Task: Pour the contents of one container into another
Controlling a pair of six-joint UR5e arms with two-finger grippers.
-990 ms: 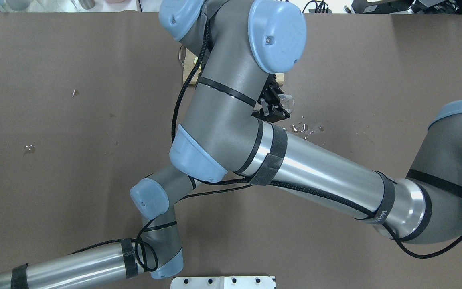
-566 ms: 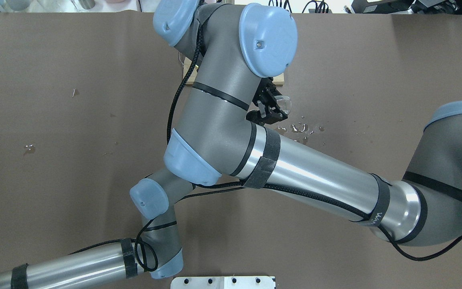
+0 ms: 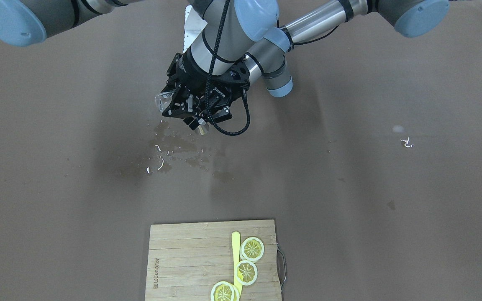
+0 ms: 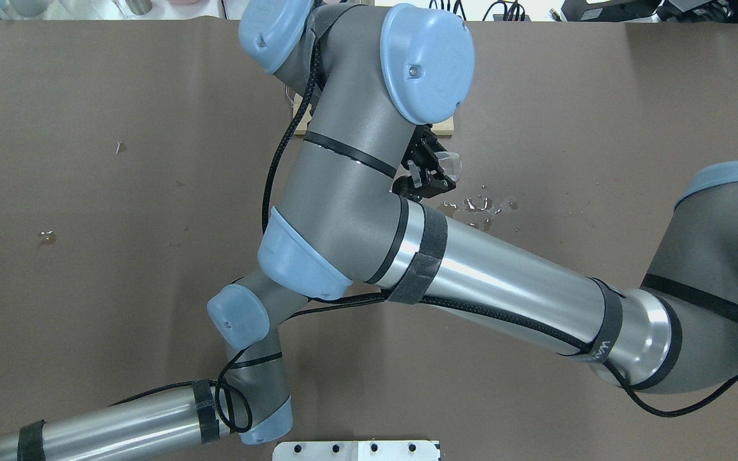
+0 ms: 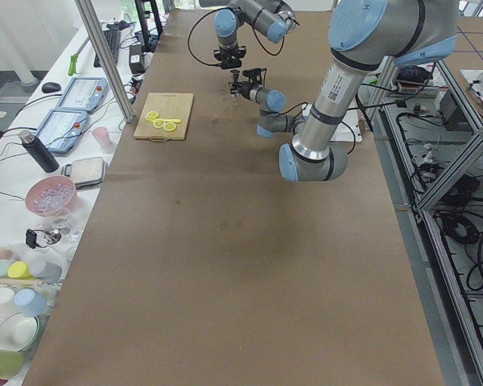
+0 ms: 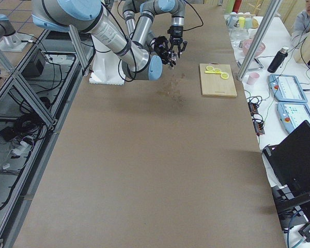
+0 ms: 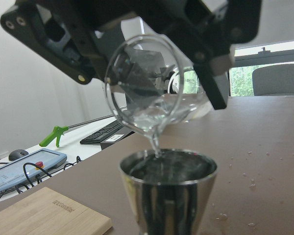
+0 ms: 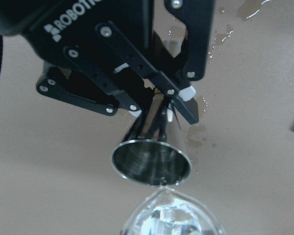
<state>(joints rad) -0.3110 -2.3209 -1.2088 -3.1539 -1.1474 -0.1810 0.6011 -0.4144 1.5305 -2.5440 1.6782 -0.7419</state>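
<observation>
I saw the glass (image 7: 147, 98) tipped just above the metal cup (image 7: 167, 188), its lip over the cup's mouth. Spilled drops (image 3: 174, 152) lay on the table (image 3: 349, 188) near them. Farther from the robot lay a cutting board (image 3: 182, 259) with lemon slices (image 3: 252, 249) on it.

The left wrist view cuts off the base of the metal cup (image 7: 169, 196), and the right wrist view cuts off most of the glass (image 8: 171, 220). From overhead, my right arm (image 4: 356, 166) hides the metal cup and nearly all of the cutting board (image 4: 444, 131). In both side views the metal cup and the glass are too small to make out.
</observation>
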